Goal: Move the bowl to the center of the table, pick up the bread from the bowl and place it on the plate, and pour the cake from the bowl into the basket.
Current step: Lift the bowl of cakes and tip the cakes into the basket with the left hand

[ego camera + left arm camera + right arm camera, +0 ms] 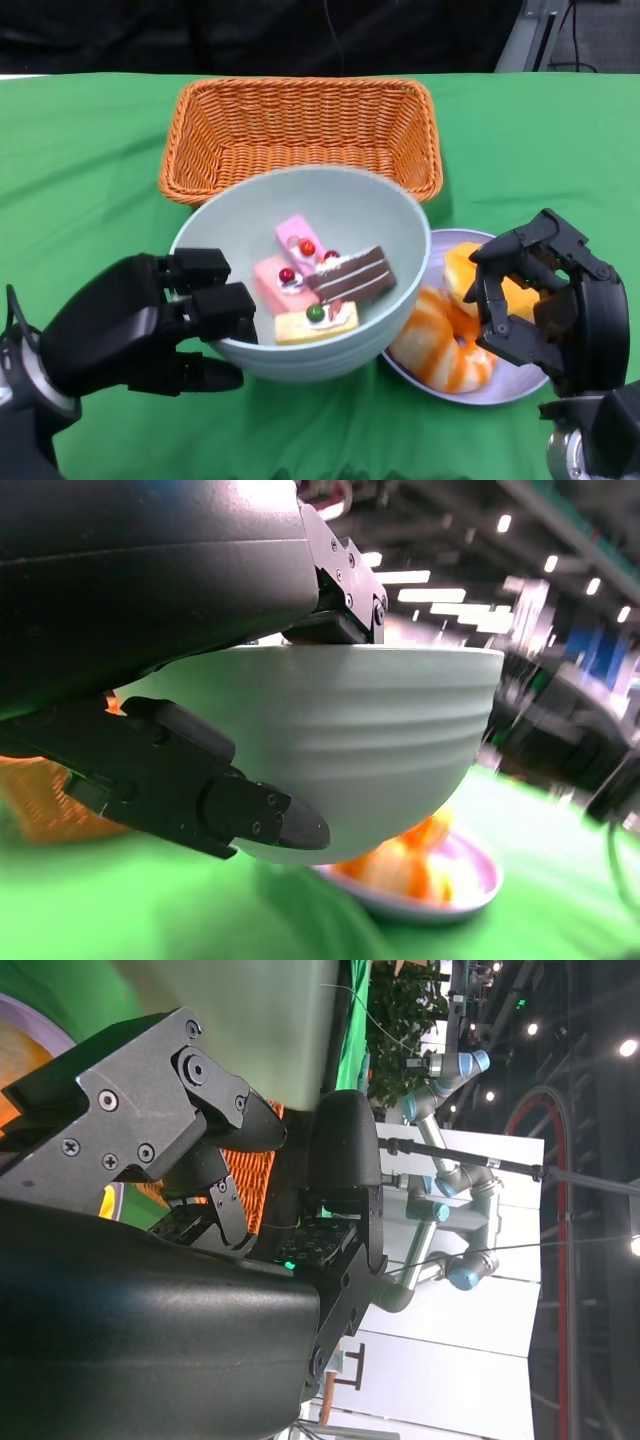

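Observation:
My left hand [150, 320] grips the near-left rim of the pale green bowl [340, 200], fingers over the edge and thumb underneath. The left wrist view shows the bowl [380, 740] lifted off the green cloth. Several small cake pieces [315, 280] lie inside it. To its right, orange-striped bread [440, 345] lies on the lilac plate [500, 395], partly under the bowl's edge. My right hand [545, 295] hovers over the plate's right side with fingers curved and apart, holding nothing. The empty orange wicker basket [300, 130] stands just behind the bowl.
A green cloth [80, 170] covers the table, with bare cloth left of the basket and at the right [540, 150]. Beyond the table's far edge it is dark. The right wrist view shows robot arms [440, 1080] in the room behind.

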Available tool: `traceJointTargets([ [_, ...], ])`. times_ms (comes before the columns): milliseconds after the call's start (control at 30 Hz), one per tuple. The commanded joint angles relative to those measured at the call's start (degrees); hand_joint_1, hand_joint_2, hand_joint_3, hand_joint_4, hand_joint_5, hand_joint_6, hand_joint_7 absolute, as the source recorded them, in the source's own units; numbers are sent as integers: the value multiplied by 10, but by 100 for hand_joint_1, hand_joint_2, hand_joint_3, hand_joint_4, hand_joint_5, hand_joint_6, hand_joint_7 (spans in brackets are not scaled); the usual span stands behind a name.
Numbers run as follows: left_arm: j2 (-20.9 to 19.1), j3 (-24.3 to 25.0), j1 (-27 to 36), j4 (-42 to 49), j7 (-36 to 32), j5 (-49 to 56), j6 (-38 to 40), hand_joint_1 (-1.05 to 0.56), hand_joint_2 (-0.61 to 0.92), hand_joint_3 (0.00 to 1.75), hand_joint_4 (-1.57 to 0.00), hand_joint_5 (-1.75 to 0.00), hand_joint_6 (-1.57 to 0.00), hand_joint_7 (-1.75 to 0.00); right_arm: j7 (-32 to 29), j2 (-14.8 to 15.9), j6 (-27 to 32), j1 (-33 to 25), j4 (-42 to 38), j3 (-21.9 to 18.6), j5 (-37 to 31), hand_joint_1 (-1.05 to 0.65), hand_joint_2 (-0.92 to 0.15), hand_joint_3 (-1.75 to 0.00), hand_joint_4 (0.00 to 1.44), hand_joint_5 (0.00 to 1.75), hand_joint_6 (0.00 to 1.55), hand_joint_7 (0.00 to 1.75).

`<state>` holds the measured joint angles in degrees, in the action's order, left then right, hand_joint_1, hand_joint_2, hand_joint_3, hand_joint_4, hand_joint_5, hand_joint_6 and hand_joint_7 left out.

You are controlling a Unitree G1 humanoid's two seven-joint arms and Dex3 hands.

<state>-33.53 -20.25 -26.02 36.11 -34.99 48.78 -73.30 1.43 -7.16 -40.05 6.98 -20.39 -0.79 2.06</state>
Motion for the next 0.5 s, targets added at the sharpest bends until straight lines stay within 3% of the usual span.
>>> traceJointTargets([
  [33, 0, 33, -1, -23, 17, -50, -11, -17, 82, 58, -69, -175, -71, -134, 5, 4, -8, 4, -14, 3, -1, 0, -52, -117, 78, 161, 71, 131],
  [500, 73, 57, -91, 59, 131, -152, 6, -16, 74, 72, -71, -175, -69, -140, 17, 5, -8, -12, -20, 34, -25, -6, -45, -117, 77, 166, 70, 137],
])
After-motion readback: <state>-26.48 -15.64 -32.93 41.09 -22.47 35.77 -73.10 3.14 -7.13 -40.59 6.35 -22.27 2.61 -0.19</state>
